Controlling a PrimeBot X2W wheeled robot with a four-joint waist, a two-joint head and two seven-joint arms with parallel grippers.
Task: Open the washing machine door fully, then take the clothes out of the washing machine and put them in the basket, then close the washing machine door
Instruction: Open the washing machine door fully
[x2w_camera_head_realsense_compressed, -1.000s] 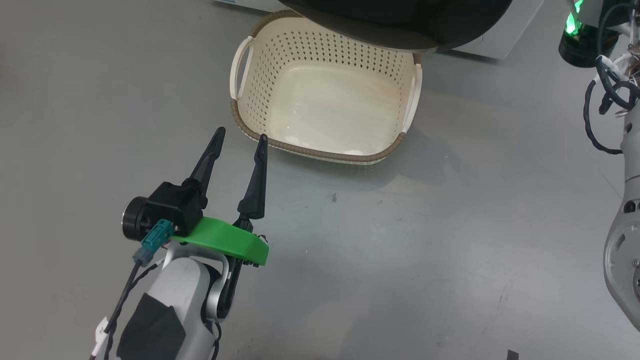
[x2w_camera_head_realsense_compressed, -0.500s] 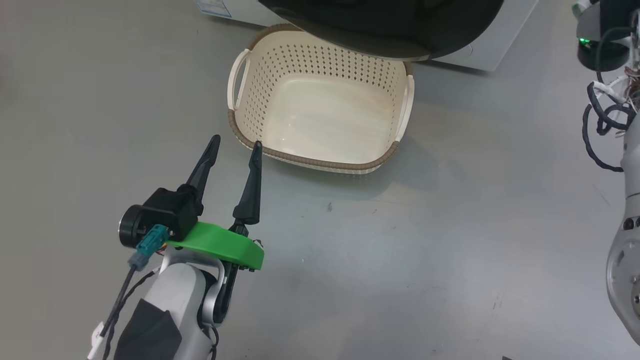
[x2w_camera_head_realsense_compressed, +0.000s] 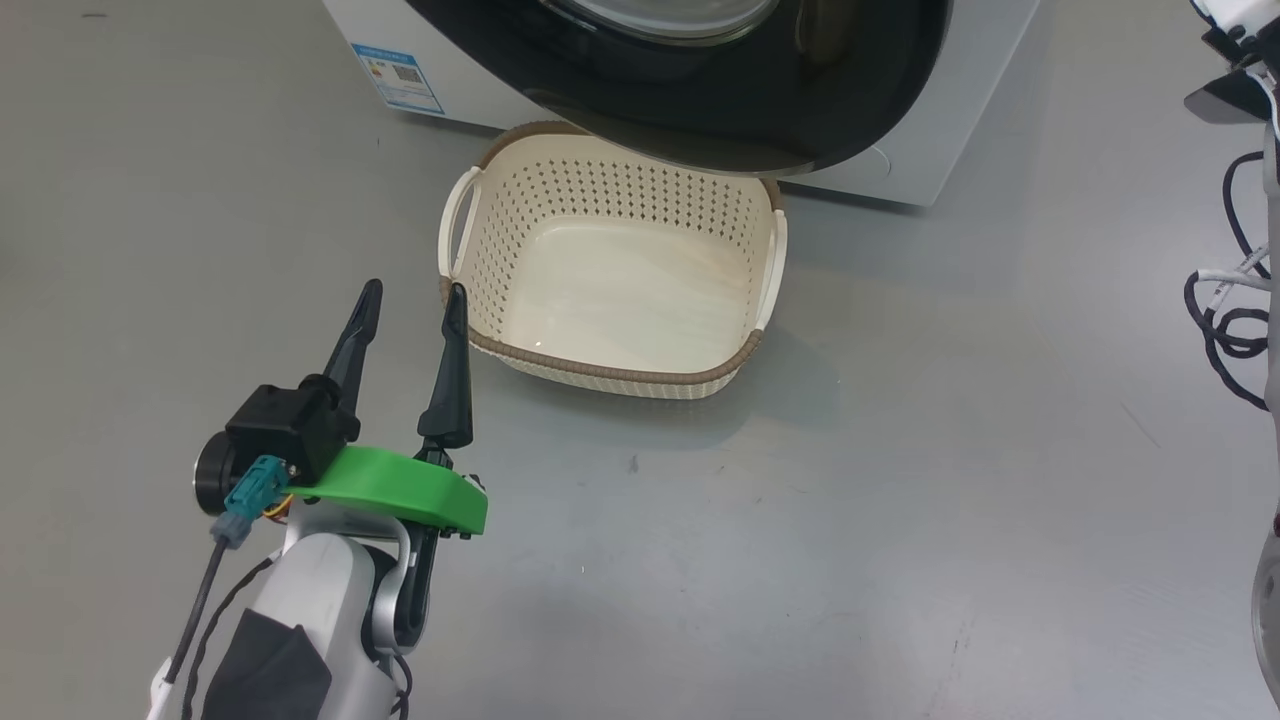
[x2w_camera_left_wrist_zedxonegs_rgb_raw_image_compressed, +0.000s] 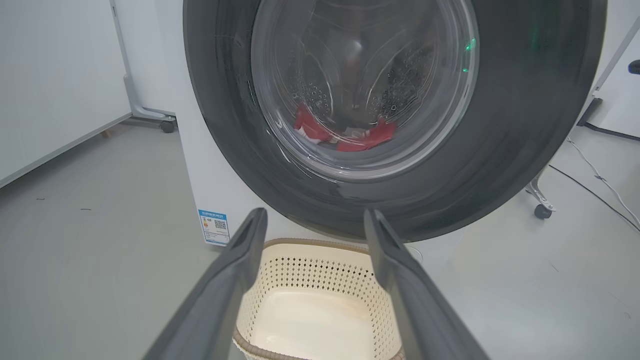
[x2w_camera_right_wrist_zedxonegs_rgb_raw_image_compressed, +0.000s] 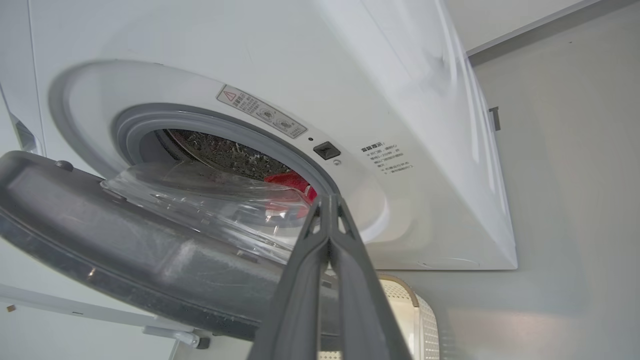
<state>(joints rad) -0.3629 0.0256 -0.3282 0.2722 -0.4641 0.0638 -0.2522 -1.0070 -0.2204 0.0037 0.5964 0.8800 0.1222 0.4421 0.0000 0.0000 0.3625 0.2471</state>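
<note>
The right gripper (x2w_camera_right_wrist_zedxonegs_rgb_raw_image_compressed: 327, 199), pinched shut beside the part-open washing machine door (x2w_camera_right_wrist_zedxonegs_rgb_raw_image_compressed: 130, 260), may slip off its glossy rim, leaving it blocking the red clothes (x2w_camera_right_wrist_zedxonegs_rgb_raw_image_compressed: 286, 180) beyond and overhanging the basket (x2w_camera_head_realsense_compressed: 610, 372) ahead of the wide-spread left gripper (x2w_camera_head_realsense_compressed: 414, 288).

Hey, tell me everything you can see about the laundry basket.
The basket is cream plastic with perforated sides, a brown woven-look rim and two side handles. It stands upright and empty on the grey floor, right in front of the washing machine; the part-open door overhangs its far rim.
</note>
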